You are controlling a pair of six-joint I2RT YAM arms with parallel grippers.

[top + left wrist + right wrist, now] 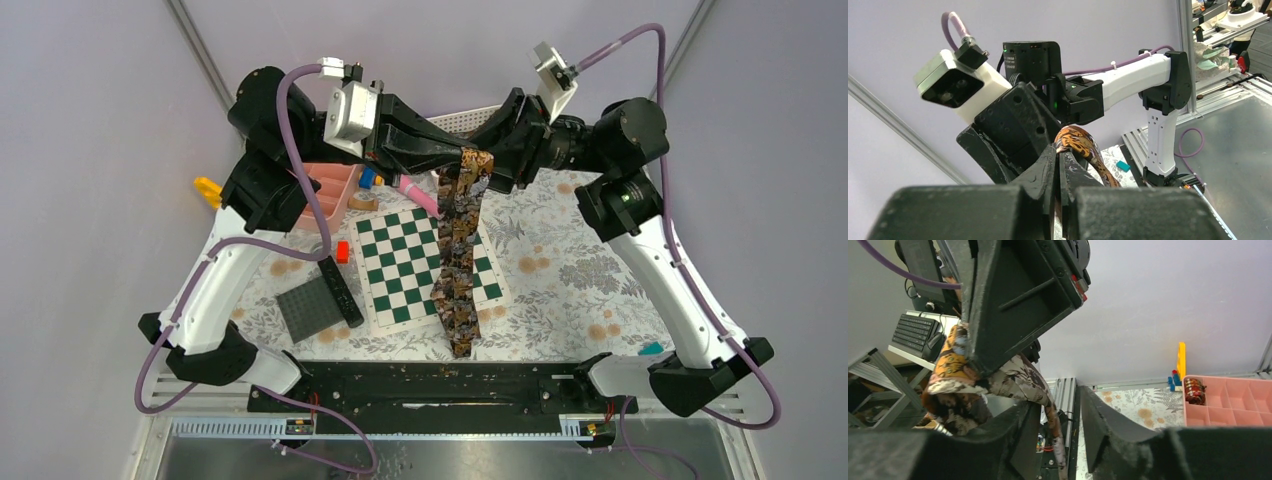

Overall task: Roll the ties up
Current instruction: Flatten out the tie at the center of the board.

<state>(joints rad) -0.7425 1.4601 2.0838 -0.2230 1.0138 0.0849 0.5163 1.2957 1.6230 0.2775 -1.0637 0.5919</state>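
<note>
A long tie [458, 255] in a busy brown, black and tan pattern hangs from high above the table, its lower end seen past the chessboard's front edge. My left gripper [462, 152] is shut on its top end; in the left wrist view the tie [1083, 142] bulges out just beyond the closed left gripper [1058, 150]. My right gripper [492, 166] faces it from the right. Its jaws stand apart in the right wrist view, with the tie [1018, 377] draped by the right gripper [1058, 399] and a strand hanging between the fingers. A small patterned coil [1194, 391] lies in the pink tray [1233, 405].
A green and white chessboard [400, 265] lies on the floral cloth [570, 270]. Left of it are a black studded plate [308, 306], a black bar [342, 293] and a red block [343, 251]. The pink tray [335, 195], a pink pen [420, 196] and a yellow piece [208, 189] sit at the back left.
</note>
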